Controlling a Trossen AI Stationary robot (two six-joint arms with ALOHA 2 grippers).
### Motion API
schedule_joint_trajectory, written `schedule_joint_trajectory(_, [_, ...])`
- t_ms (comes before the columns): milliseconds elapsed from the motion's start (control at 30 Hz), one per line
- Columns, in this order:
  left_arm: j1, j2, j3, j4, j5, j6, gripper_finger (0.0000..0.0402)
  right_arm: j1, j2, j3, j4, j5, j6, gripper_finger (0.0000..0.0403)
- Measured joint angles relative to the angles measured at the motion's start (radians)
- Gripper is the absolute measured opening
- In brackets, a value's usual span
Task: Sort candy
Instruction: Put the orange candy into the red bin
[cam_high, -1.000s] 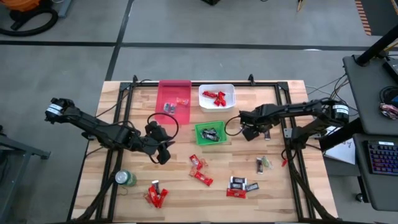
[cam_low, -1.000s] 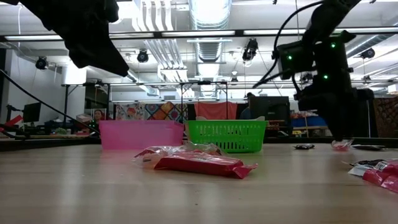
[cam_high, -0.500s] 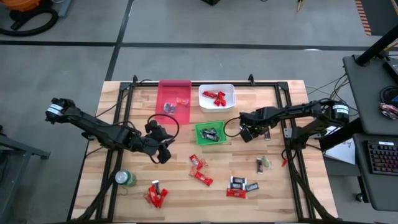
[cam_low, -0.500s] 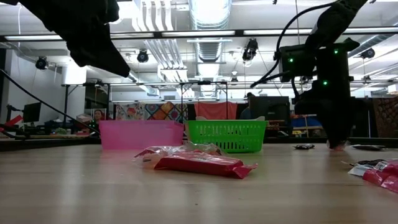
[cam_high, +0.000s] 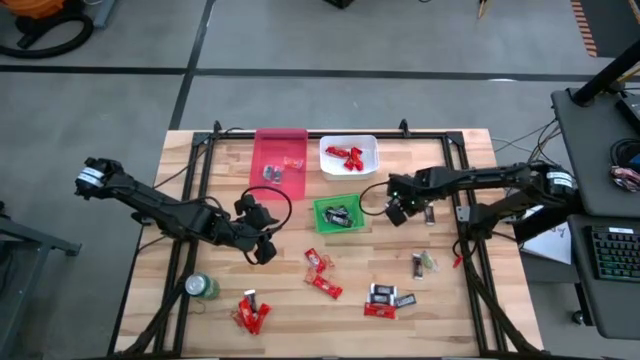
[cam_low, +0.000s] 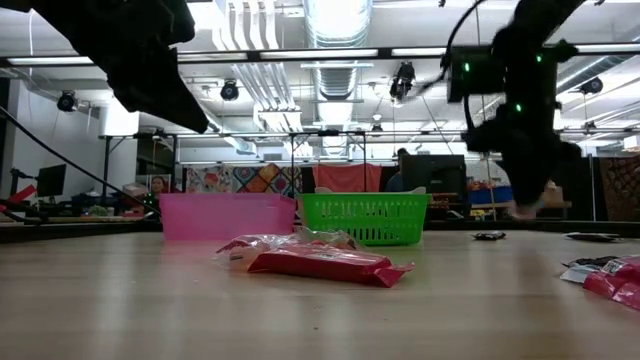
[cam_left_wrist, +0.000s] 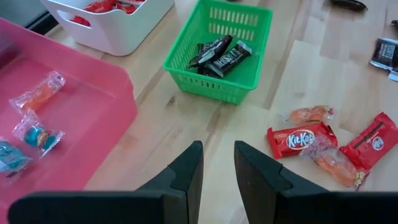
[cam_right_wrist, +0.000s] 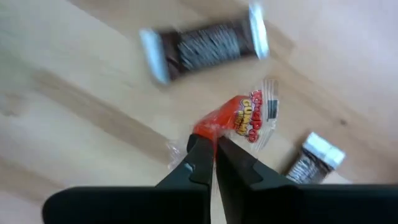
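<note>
Right tool (cam_right_wrist: 214, 146) pinched on orange candy's (cam_right_wrist: 239, 118) wrapper edge above table; thin hold, could slip mid-carry.

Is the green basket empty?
No, the left wrist view shows dark-wrapped candy bars lying inside the green basket.

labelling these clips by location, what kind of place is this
Most likely a robotics lab or workshop, not a home. The wooden table stands on a bare grey floor, exposed ducts and ceiling lights run overhead in the low view, and a side desk carries a keyboard.
</note>
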Motion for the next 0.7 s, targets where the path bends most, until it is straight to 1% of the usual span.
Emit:
schedule_joint_trajectory(100, [0.000,-0.002,0.000,-0.002,0.000,0.000,0.0075,0.004,-0.050,0.043,0.025,0.001,-0.031,0.0009])
schedule_joint_trajectory(200, [0.000,-0.002,0.000,-0.004,0.000,0.003,0.0075,0.017,-0.082,0.074,0.135,0.001,-0.096,0.0008])
schedule_joint_trajectory(267, [0.000,-0.002,0.000,-0.004,0.000,0.015,0.0075,0.027,-0.088,0.082,0.276,-0.002,-0.157,0.0008])
schedule_joint_trajectory(367, [0.001,-0.005,0.000,-0.003,-0.005,0.040,0.0075,0.033,-0.065,0.082,0.554,-0.011,-0.257,0.0008])
schedule_joint_trajectory(500, [0.001,-0.013,0.030,-0.037,-0.008,0.063,0.0075,0.033,0.028,0.082,0.937,-0.035,-0.391,0.0008])
schedule_joint_trajectory(600, [0.001,-0.015,0.096,-0.126,0.000,0.055,0.0075,0.032,0.134,0.087,1.213,-0.035,-0.464,0.0008])
schedule_joint_trajectory(700, [-0.002,-0.012,0.170,-0.241,0.032,0.033,0.0075,0.032,0.265,0.128,1.403,-0.031,-0.539,0.0009])
